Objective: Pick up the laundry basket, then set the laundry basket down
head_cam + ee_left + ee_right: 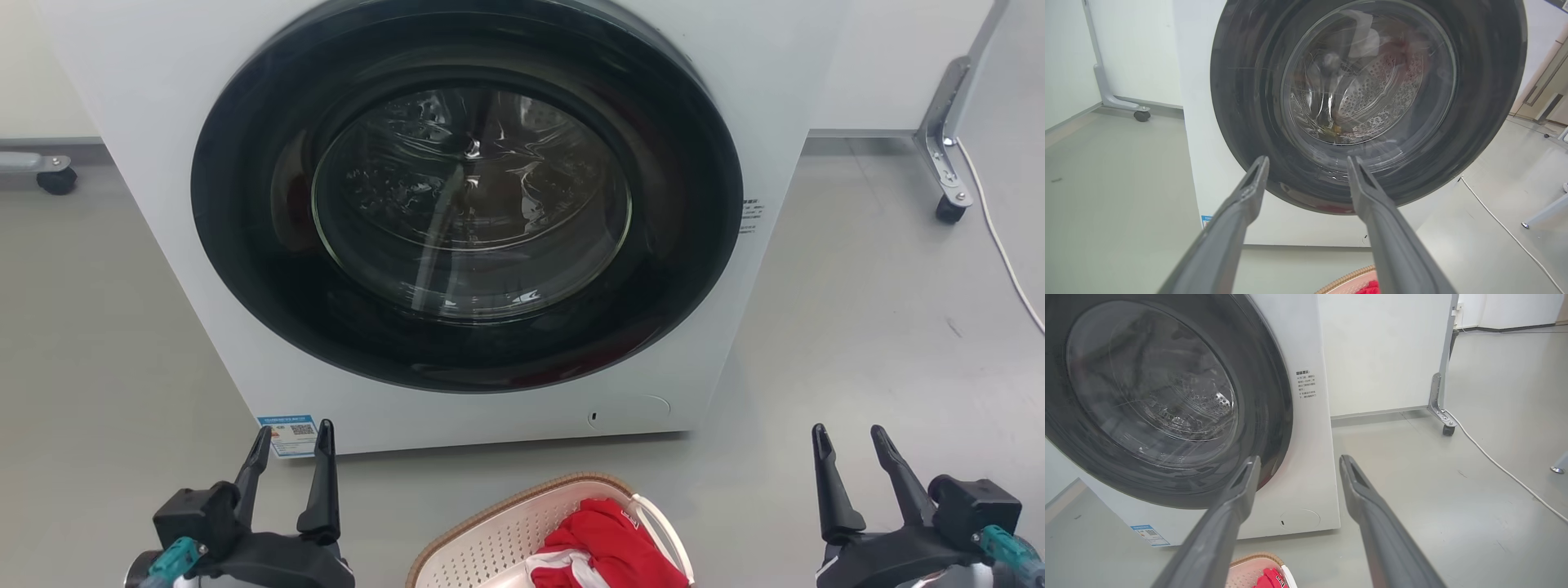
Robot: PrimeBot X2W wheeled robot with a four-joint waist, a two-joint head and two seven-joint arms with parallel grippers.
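The laundry basket (498, 535) is a cream perforated basket with a brown woven-look rim and a white loop handle, resting on the floor at the bottom middle of the head view with red and white clothing (608, 543) in it. Its rim also peeks in as the laundry basket (1345, 279) and the laundry basket (1247, 569) at the bottom of both wrist views. My left gripper (294, 437) stands open to the basket's left, nothing between its fingers. My right gripper (849, 437) stands open to its right, also holding nothing. Both are apart from the basket.
A white front-loading washing machine (457, 212) with a shut dark round door stands close behind the basket. Wheeled metal stands (947, 155) sit at the back right and back left (49, 171). A white cable (1004, 245) runs along the grey floor at right.
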